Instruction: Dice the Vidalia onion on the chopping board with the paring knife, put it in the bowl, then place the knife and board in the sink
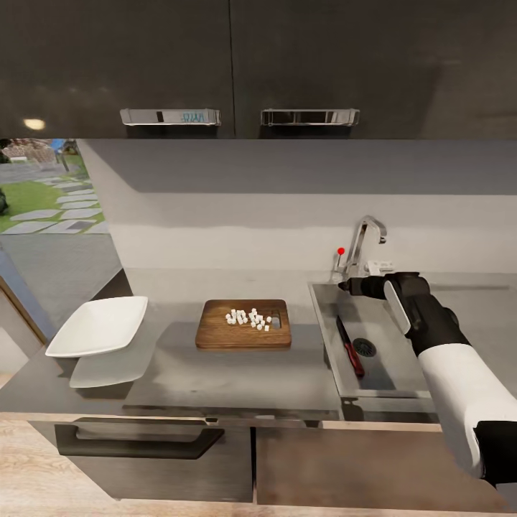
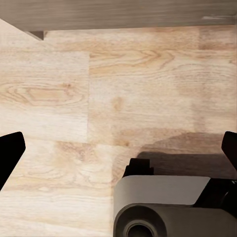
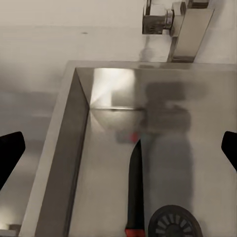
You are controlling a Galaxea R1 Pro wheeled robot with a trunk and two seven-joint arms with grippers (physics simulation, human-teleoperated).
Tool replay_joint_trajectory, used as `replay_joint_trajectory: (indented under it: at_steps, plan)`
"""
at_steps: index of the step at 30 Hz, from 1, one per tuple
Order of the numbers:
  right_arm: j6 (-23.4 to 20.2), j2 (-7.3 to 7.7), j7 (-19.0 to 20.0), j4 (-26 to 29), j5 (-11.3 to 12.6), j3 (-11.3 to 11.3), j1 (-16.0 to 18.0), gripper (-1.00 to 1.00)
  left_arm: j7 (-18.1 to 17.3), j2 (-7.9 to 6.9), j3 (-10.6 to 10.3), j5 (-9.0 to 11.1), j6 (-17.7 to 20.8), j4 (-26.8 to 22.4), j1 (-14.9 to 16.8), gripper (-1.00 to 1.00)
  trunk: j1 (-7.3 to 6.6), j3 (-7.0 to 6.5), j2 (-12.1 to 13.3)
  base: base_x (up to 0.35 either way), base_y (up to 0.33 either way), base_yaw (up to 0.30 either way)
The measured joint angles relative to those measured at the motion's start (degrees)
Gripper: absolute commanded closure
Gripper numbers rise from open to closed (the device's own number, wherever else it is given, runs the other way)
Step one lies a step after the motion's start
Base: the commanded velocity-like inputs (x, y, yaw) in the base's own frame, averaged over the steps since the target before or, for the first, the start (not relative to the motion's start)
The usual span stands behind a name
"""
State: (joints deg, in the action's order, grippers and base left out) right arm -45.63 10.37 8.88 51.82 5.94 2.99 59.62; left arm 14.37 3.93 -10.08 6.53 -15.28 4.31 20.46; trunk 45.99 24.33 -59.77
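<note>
Right pincer (image 1: 352, 286) held over the back edge of the sink (image 1: 327, 337), beside the chrome tap (image 1: 365, 240), empty; in the right wrist view both dark fingertips (image 3: 10, 153) set wide apart at the frame's edges, nothing between them. Below that pincer, on the sink floor, the paring knife (image 1: 350, 347): red handle toward the front, dark blade (image 3: 134, 182) pointing toward the back wall, lying just beside the round drain (image 3: 175, 223) and well clear of the fingertips. Not touched by the pincer.

Farther out along the table (image 1: 237, 377), to the left of the sink, the chopping board (image 1: 244, 324) lying flat, handle slot at its sink-side end. On the board, the diced Vidalia onion (image 1: 250, 317) as a loose cluster of small white cubes near the middle. Farther left again, near the table's end, the white bowl (image 1: 100, 326), tilted, well apart from the board.

Left pincer (image 2: 118, 153) down low, fingertips (image 2: 9, 150) likewise spread wide, facing the pale wooden floor (image 2: 98, 98) with part of the robot's base (image 2: 163, 207) beneath.
</note>
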Motion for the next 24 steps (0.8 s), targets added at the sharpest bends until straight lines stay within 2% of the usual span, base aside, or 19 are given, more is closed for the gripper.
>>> replay_joint_trajectory:
  at_steps: [10,17,24]
  plan:
    - [0.1,-0.01,0.1,0.0,-0.1,0.1,0.0,-1.00,0.0,-0.02,0.0,0.0,0.0,0.0,0.0,-1.00,0.01,0.00,0.0,-0.030,0.038,0.000]
    - [0.2,0.18,0.1,-0.1,-0.2,0.0,0.0,-1.00,0.0,-0.02,0.0,0.0,0.0,0.0,0.0,-1.00,0.01,0.00,0.0,-0.128,0.235,0.000]
    - [0.2,0.64,0.1,-0.1,-0.1,0.1,0.0,-1.00,0.0,-0.02,0.0,0.0,0.0,0.0,0.0,-1.00,0.00,0.00,0.0,-0.024,0.286,0.000]
